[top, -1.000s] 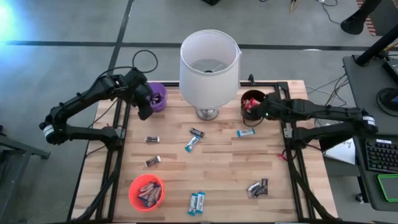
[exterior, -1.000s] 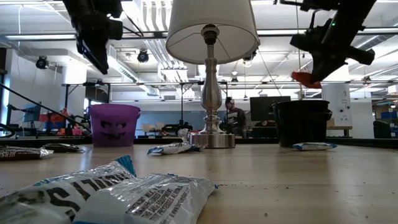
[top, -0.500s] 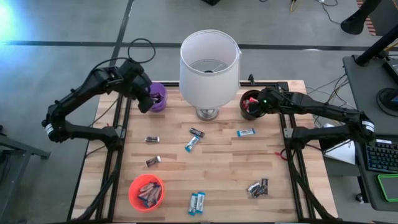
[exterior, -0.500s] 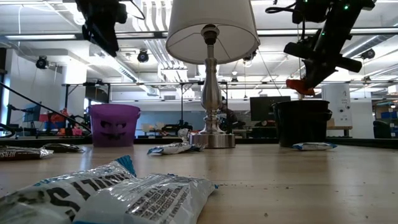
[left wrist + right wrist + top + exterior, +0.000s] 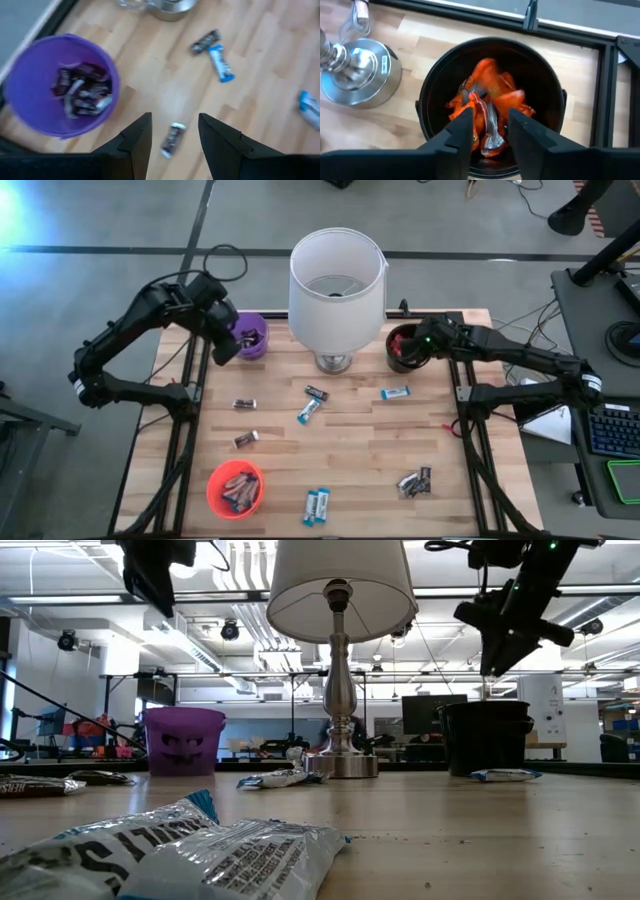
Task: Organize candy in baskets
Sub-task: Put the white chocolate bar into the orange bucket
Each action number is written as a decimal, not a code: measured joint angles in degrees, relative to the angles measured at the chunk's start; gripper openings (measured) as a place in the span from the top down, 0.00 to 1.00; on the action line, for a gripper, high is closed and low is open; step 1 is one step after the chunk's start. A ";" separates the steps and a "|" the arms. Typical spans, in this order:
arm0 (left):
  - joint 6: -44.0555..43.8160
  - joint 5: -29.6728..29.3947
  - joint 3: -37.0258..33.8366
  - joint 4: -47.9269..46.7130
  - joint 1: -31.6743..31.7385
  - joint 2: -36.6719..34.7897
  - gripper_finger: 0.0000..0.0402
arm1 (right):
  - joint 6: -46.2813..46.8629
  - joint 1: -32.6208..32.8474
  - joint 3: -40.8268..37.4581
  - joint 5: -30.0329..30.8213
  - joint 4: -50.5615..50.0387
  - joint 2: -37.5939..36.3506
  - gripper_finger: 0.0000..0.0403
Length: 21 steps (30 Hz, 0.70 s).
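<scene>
since a second ago the right pincer (image 5: pixel 487 135) has swung over the black basket (image 5: pixel 404 345) and let go of its red candy; its fingers now stand apart and bare above the red wrappers (image 5: pixel 487 105) piled inside. the left pincer (image 5: pixel 172 137) has lifted higher beside the purple basket (image 5: pixel 57 85), released and holding nothing, dark bars lying in that basket. blue-and-white and dark bars (image 5: pixel 309 411) lie scattered on the worktop (image 5: pixel 350 450); the orange basket (image 5: pixel 235 488) sits at its near edge.
</scene>
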 joint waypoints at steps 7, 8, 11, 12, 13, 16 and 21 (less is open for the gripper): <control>0.14 1.58 -0.13 -1.35 -1.10 -1.62 0.64 | -0.04 0.00 1.51 0.09 -0.09 -0.06 0.63; 0.14 1.58 -0.13 -1.35 -1.64 -1.97 0.64 | -0.04 0.00 1.67 0.09 -0.10 -0.07 0.62; 0.07 1.57 -0.27 -1.10 -4.38 -3.01 0.64 | 0.74 0.00 2.18 0.07 -0.07 -0.04 0.62; -0.40 1.57 -0.31 -0.77 -5.62 -3.32 0.64 | 0.98 0.00 2.28 0.07 0.00 -0.04 0.62; -1.25 1.58 -0.40 -0.17 -6.99 -3.64 0.64 | 1.16 0.00 2.30 0.05 0.00 -0.06 0.62; -3.92 1.60 -0.63 0.81 -11.09 -4.57 0.64 | 2.29 0.04 2.30 -0.81 -0.04 -0.07 0.64; -8.07 1.65 -0.91 1.63 -16.64 -5.15 0.64 | 3.84 0.04 2.30 -5.29 0.10 -0.09 0.66</control>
